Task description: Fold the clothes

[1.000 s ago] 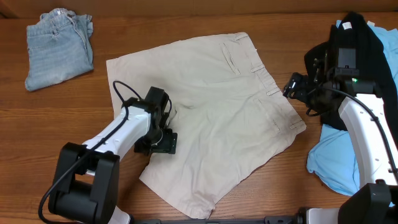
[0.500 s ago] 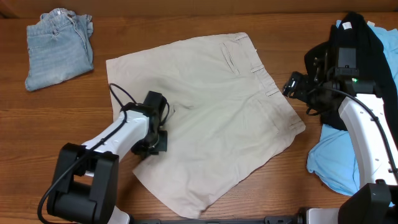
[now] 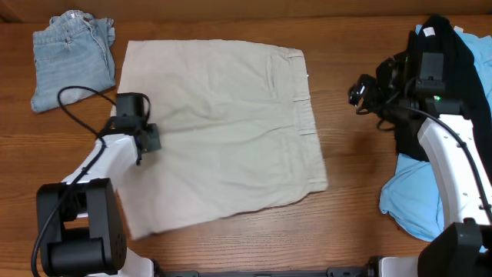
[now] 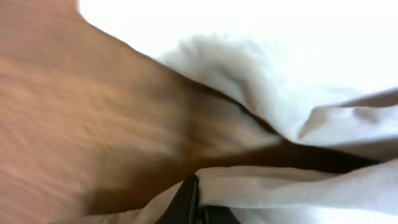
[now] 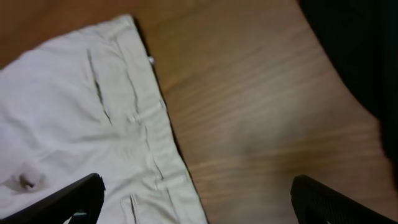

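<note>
Dragged leftward and squared up since a second ago, the pale beige cotton shorts (image 3: 223, 131) now lie flat mid-table, waistband toward the right.
At their bunched left edge the left gripper (image 3: 147, 139) is clamped on the cloth; the right gripper (image 3: 360, 91) hangs wide open and empty over the bare wooden table (image 3: 361, 177), apart from the waistband. The folded light-blue denim (image 3: 73, 58) lies just beside the shorts' upper-left corner.
</note>
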